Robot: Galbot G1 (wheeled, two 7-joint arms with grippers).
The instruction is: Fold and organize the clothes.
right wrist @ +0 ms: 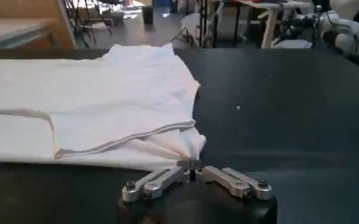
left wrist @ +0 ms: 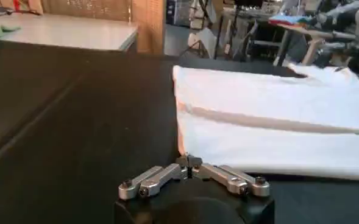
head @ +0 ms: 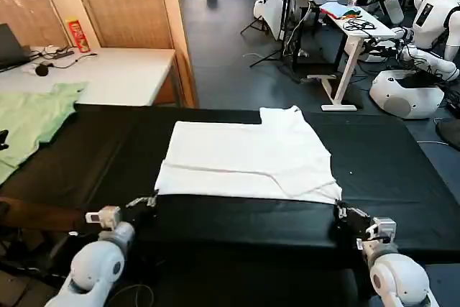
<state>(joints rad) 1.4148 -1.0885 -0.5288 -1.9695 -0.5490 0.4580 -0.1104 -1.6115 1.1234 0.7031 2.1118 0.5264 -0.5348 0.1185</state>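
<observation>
The clothes are one white T-shirt (head: pixel 248 156) lying flat on the black table (head: pixel 388 156), plain side up, with its sides folded inward and the collar end at the right. My left gripper (head: pixel 152 200) sits at the shirt's near left corner and is shut on the cloth edge (left wrist: pixel 182 149). In the left wrist view the left gripper (left wrist: pixel 190 162) has its tips pressed together at that corner. My right gripper (head: pixel 339 211) is at the near right corner. In the right wrist view the right gripper (right wrist: pixel 191 164) is shut on the T-shirt (right wrist: pixel 106 103), whose fabric bunches into pleats at the tips.
A light green garment (head: pixel 29 120) lies at the table's left end. Behind it stands a white table (head: pixel 115 73) with a red can (head: pixel 77 34) and cables. A white desk (head: pixel 352 30) and other robots (head: pixel 431 19) stand at the back right.
</observation>
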